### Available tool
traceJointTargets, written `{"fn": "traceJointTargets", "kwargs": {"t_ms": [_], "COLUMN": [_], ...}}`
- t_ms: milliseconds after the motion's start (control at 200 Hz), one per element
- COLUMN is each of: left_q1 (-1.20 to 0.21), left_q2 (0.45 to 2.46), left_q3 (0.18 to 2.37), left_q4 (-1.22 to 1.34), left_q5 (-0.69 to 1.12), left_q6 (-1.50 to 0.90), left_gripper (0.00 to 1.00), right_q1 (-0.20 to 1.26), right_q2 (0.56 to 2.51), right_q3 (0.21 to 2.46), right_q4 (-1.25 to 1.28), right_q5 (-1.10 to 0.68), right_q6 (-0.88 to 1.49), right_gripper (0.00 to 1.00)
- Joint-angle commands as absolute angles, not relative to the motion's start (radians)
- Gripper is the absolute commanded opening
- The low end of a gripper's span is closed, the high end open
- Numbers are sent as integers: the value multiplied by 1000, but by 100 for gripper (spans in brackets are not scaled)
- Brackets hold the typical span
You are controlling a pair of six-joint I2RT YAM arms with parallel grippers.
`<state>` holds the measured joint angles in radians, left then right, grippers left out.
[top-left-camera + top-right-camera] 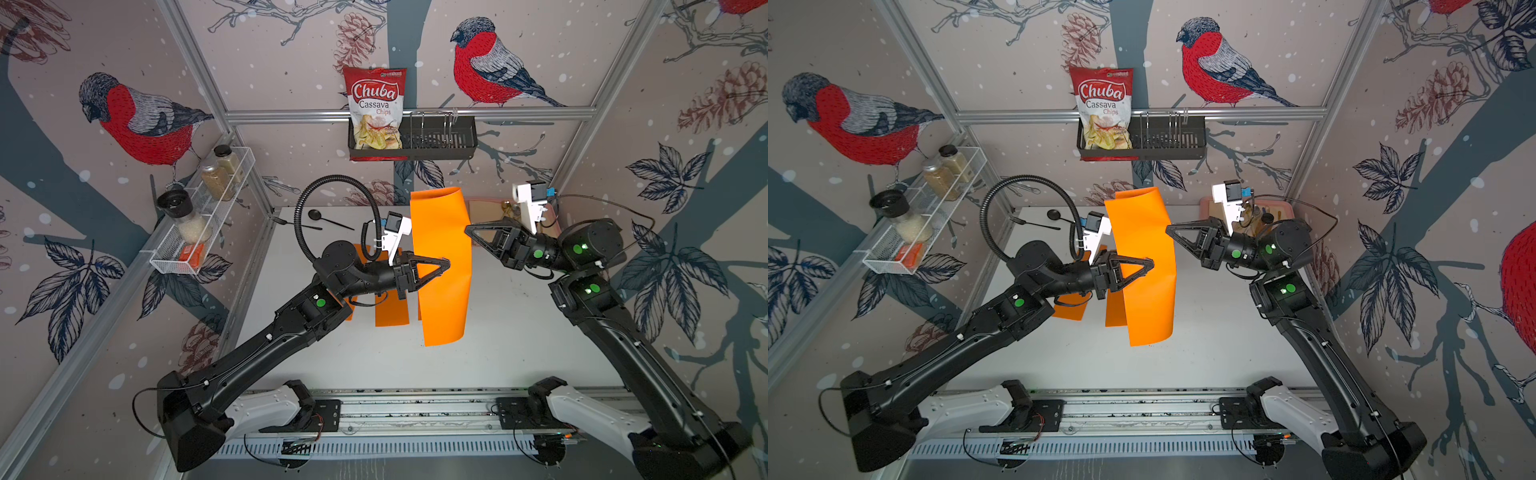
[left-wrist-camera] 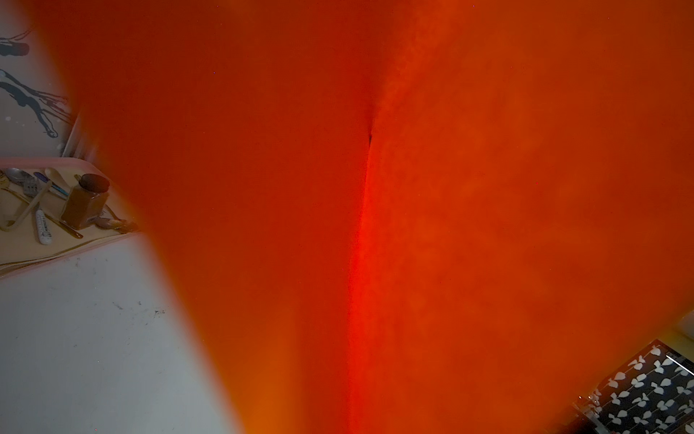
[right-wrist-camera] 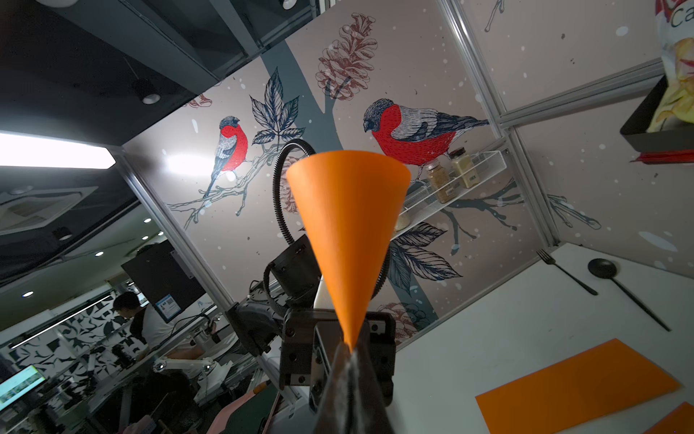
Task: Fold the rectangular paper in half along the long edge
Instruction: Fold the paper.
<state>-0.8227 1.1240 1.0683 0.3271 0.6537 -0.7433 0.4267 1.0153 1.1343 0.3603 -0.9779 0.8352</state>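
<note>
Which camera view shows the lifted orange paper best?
A top view: the whole orange paper shows, lifted and curved. The left wrist view gives only a close orange blur; the right wrist view, one tapering part.

The white tabletop carries flat orange paper sheets centre-left, a black fork and a black spoon far left, and a pink tray far right.

Two arms here, so two grippers: the left gripper and the right gripper. Orange paper comes to four: one raised sheet plus three flat sheets on the one table. One chips bag sits in one black basket. The single wire shelf has two spice jars, one grinder and one orange box. Also one black fork, one black spoon, one pink tray.
</note>
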Motion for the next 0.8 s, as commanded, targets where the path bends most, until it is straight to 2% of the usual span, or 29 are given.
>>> {"fn": "traceJointTargets", "kwargs": {"t_ms": [0,30,55,75,155,220,265,295,315,395,450,495,520,555,630,685,735,795], "left_q1": [-827,-827,-827,-827,-828,-828,-830,-831,-831,-833,-834,-836,-837,-837,-840,-842,-843,-846], "left_q2": [1121,1121,1122,1123,1123,1124,1124,1126,1126,1126,1127,1127,1127,1129,1131,1131,1133,1135], "left_q3": [1071,1070,1070,1071,1071,1073,1072,1073,1073,1074,1074,1074,1074,1074,1074,1075,1075,1074], "left_q4": [351,352,352,352,352,353,354,353,353,354,354,354,353,352,350,348,349,352], "left_q5": [668,669,669,669,671,671,673,672,673,672,674,674,674,675,677,680,678,681], "left_q6": [-737,-736,-737,-739,-739,-737,-737,-737,-736,-737,-737,-737,-736,-737,-734,-733,-732,-732], "left_gripper": [0,0,0,0,0,0,0,0,0,0,0,0,0,0,0,0,0,0], "right_q1": [425,423,420,418,416,414,413,413,410,411,409,408,408,407,407,405,402,402], "right_q2": [1018,1020,1022,1025,1027,1028,1031,1034,1037,1041,1043,1047,1049,1052,1054,1056,1058,1061], "right_q3": [1147,1151,1155,1156,1156,1158,1165,1168,1170,1170,1170,1175,1176,1177,1173,1174,1176,1176], "right_q4": [417,415,416,416,427,431,431,431,434,451,458,457,460,468,484,486,487,497], "right_q5": [-972,-972,-972,-972,-973,-973,-973,-973,-973,-977,-975,-973,-973,-978,-978,-977,-976,-976], "right_q6": [839,840,842,843,848,849,848,849,851,857,861,862,864,869,874,876,876,881], "right_gripper": [4,15,17,16,0,0,13,15,14,0,0,11,12,12,0,1,11,8]}}
